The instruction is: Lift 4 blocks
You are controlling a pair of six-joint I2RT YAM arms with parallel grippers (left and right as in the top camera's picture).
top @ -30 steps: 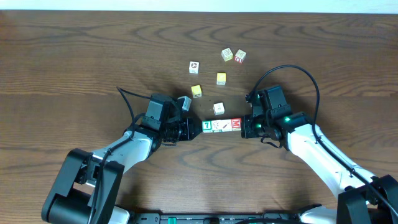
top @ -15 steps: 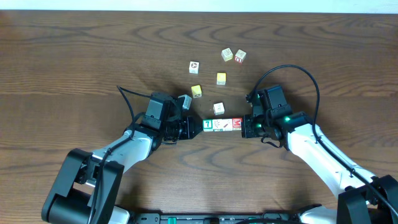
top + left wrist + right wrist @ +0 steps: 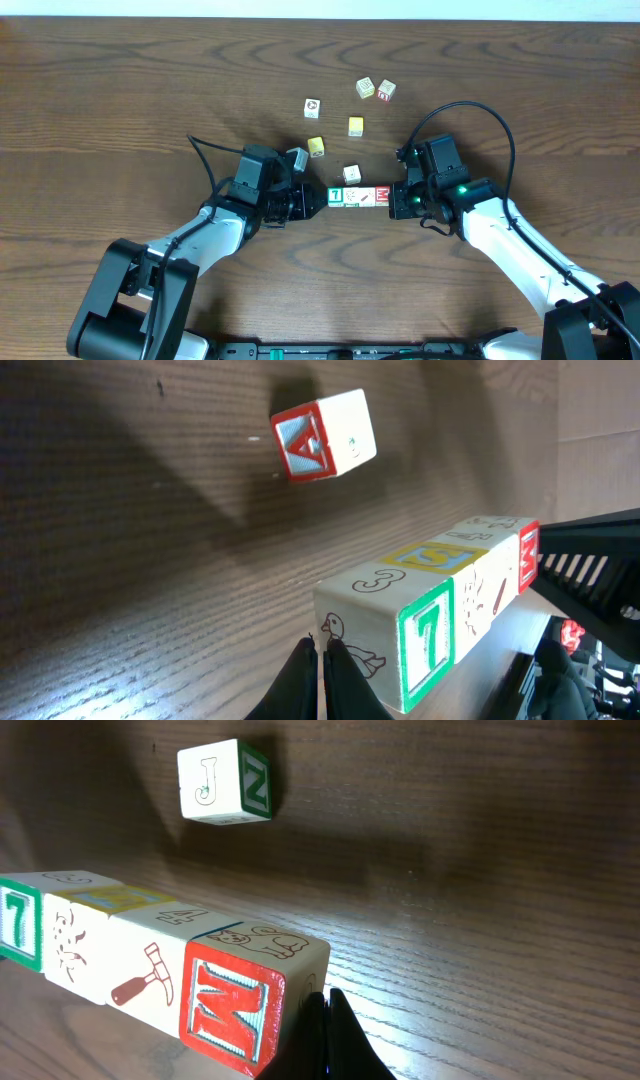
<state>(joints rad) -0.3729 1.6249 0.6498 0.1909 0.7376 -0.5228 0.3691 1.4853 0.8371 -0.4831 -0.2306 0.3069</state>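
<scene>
Obs.: the four blocks sit in one straight row, face to face, near the middle of the table (image 3: 120, 100), between the two arms.
Order from the robot's left: 7 block (image 3: 336, 197), yellow-edged block (image 3: 351, 198), hammer block (image 3: 366, 198), M block (image 3: 381, 197). Neighbouring faces touch, and no gap shows in either wrist view.

Left gripper (image 3: 320, 198): fingers together with nothing between them, tips butted against the outer face of the 7 block.
Right gripper (image 3: 393, 201): fingers likewise pressed together, tips against the outer face of the M block.
The row is pinched end to end. I cannot tell whether its underside is clear of the wood.

Edges: top edges of the four blocks line up, and the row looks level in both wrist views.

Clearance: the near cube (image 3: 351, 174) stands just beyond the row's far side, apart from it, with bare wood visible between. The other loose cubes (image 3: 356, 126) lie further off toward the far edge, scattered and well apart from the row. On the side toward the arm bases there is only bare wood. There are wide bare stretches left and right of both arms.
</scene>
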